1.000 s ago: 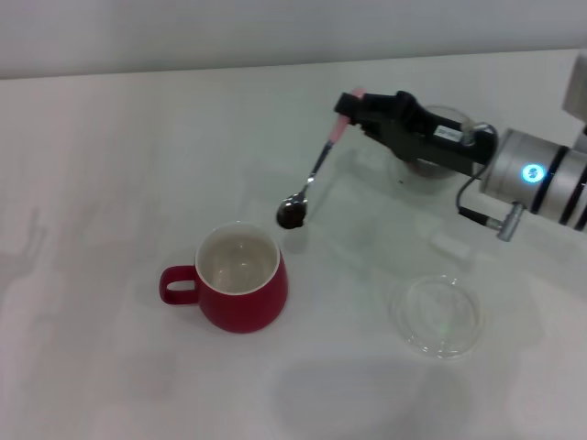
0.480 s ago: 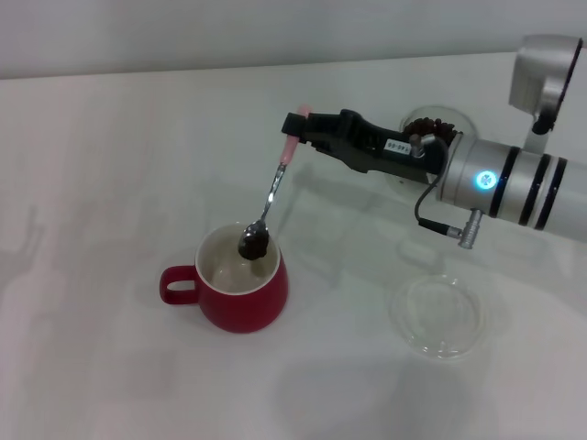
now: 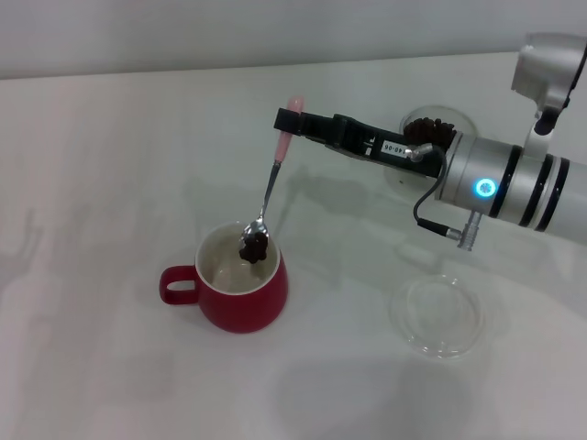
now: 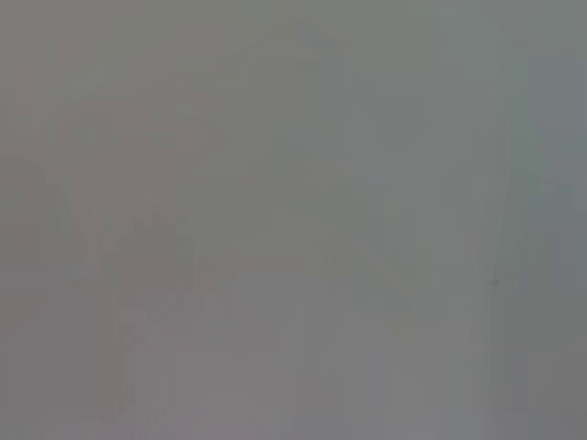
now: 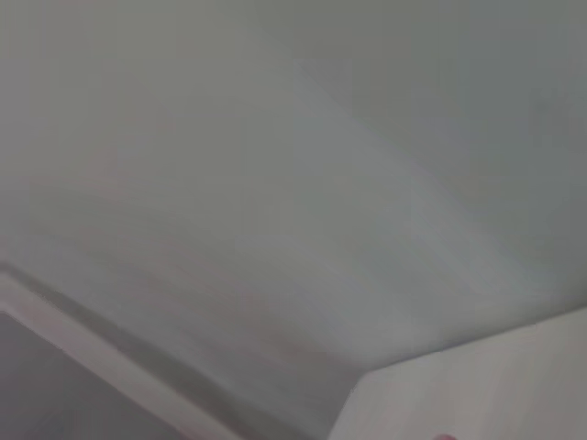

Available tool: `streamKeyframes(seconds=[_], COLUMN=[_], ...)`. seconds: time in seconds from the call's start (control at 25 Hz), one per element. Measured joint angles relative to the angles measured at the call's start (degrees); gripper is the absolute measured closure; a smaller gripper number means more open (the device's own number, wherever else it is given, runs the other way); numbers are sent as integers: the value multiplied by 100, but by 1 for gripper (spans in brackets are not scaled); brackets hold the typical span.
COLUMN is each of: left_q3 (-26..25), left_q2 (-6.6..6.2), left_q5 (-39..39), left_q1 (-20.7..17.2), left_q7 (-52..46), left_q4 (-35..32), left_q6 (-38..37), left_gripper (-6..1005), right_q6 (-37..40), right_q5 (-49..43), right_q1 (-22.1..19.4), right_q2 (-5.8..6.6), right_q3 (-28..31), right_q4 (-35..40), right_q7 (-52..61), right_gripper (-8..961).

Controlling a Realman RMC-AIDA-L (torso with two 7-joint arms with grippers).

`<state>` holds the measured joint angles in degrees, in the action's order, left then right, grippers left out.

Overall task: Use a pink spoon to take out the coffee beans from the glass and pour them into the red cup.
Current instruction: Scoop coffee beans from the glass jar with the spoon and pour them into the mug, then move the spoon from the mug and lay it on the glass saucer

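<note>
One glossy red cup (image 3: 240, 282) stands on the pale, smooth counter (image 3: 110, 165) toward the left of the head view. It is pot-bellied, white inside, and its red loop handle points to the robot's left. Over its open mouth hangs the shiny metal bowl of the pink spoon (image 3: 269, 197), carrying a small heap of dark, near-black coffee beans (image 3: 254, 245) just above the white interior, a little to the right of the cup's middle. The thin metal neck of the spoon rises steeply from the bowl, leaning a little to the right, and ends in a pale pink handle at the top.

The right gripper (image 3: 292, 121) reaches in from the right, black and slender, and its jaws are clamped on the pink handle. A small white label with dark print sits on the black body of the gripper; the print is too small to read. Behind it the arm widens into a silver cylinder with black bands and a glowing blue ring light.

Partly hidden behind the arm is the clear glass (image 3: 431, 130), round in outline, with more dark beans showing inside it. Nearer the front, well apart from the cup, a shallow, flat, clear round dish (image 3: 435, 316) lies on the counter.

Both wrist views show only plain grey surfaces. The left gripper appears in no view.
</note>
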<state>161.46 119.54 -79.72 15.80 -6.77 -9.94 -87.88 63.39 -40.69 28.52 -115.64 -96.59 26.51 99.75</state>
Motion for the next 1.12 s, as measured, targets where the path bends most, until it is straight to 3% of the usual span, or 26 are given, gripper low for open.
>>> streamKeyframes(seconds=[0.52,0.88,1.12], left_q3=[44,44,23], left_q2=[9,8,-8], left_q5=[8,6,4], left_q1=[-39,-50,-49], left_q7=[1,-59,-61], left_q4=[-105,-105,-102], left_q6=[242,263,256], left_gripper=[149,149,148], right_q6=[192,262,1213], right_q5=[106,925,1234], right_q1=[-51,-94,-226], right_q2=[-58,-47,78], right_q3=[-93,-785,-100], right_q4=[101,446,172], right_q7=[-994,-2324,-2278], right_gripper=[711,706,703])
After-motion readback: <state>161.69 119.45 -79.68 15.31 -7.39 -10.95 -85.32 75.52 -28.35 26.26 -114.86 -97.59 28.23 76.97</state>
